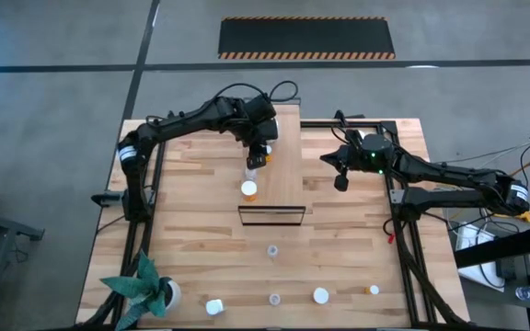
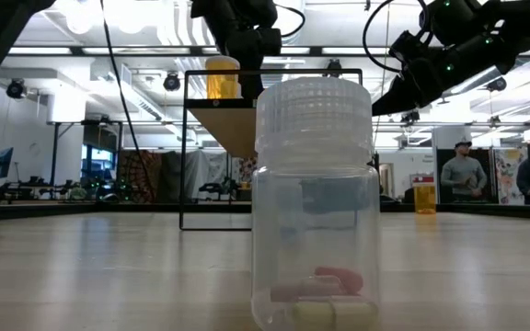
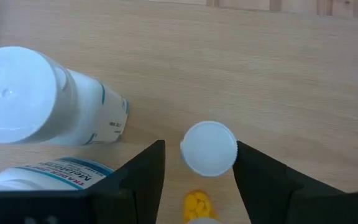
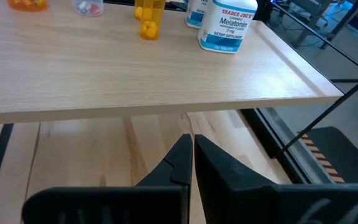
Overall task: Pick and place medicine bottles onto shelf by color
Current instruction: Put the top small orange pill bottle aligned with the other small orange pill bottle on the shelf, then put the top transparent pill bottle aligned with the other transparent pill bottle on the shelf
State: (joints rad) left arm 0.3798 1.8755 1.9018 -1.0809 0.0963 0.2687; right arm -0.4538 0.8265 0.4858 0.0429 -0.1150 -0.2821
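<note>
Standing nearest the low camera, a clear plastic bottle with a ribbed white cap [image 2: 316,202] awaits sorting. Farther off, the left gripper [image 3: 197,165], jaws wide, straddles a white-capped orange bottle [image 3: 209,148] on the pale wooden shelf [image 4: 135,74], probably releasing it. The right gripper [image 4: 190,163] waits pinched together beside the shelf.

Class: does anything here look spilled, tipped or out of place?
Nothing stands out. The clear bottle in the low view stands upright and capped; the left gripper straddles an upright orange bottle on the shelf; the right gripper waits.

White-capped orange bottle [image 1: 248,190], pale wood shelf [image 4: 166,74], black claws.
</note>
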